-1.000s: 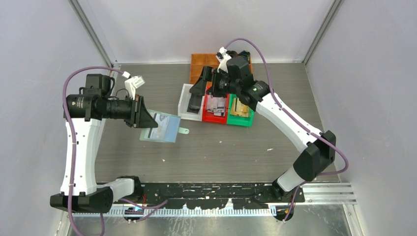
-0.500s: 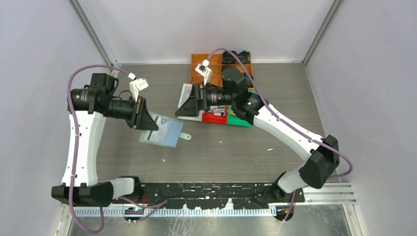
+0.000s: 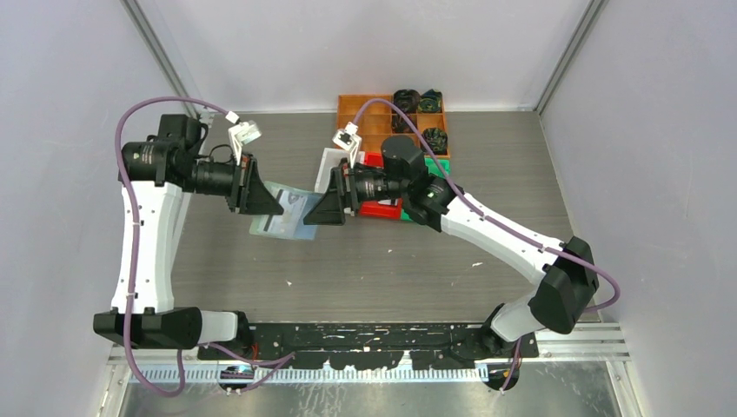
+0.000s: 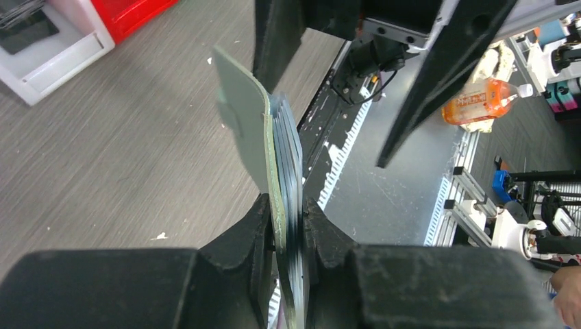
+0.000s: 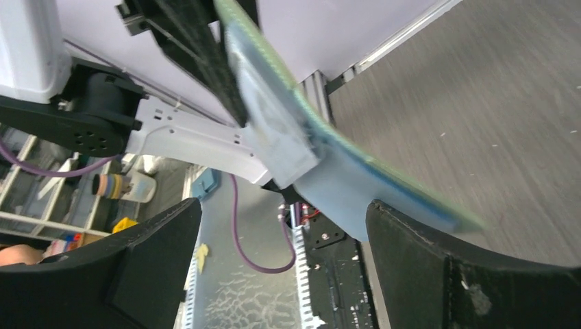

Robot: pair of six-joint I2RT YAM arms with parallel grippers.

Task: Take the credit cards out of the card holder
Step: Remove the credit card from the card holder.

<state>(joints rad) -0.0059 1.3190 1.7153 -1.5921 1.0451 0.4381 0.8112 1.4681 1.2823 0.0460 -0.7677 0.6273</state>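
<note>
My left gripper (image 3: 265, 201) is shut on the left side of the card holder (image 3: 291, 221), a pale sage-green wallet with bluish clear pockets, and holds it above the table. In the left wrist view the card holder (image 4: 255, 123) stands edge-on between my fingers (image 4: 241, 240), with thin card or pocket edges (image 4: 290, 147) packed inside. My right gripper (image 3: 323, 211) is open at the holder's right edge. In the right wrist view the card holder (image 5: 342, 171) hangs blurred just beyond my wide-open fingers (image 5: 438, 267). No single credit card shows clearly in the holder.
A white bin (image 3: 329, 162), a red bin (image 3: 379, 208) and a green bin (image 3: 441, 164) sit behind the right arm, mostly hidden. The white bin (image 4: 62, 51) holds a dark card. An orange tray (image 3: 361, 117) with dark bundles (image 3: 417, 100) stands at the back.
My right gripper has swung from over the bins leftward to the holder's right edge, open. My left gripper has kept the holder in about the same place.
</note>
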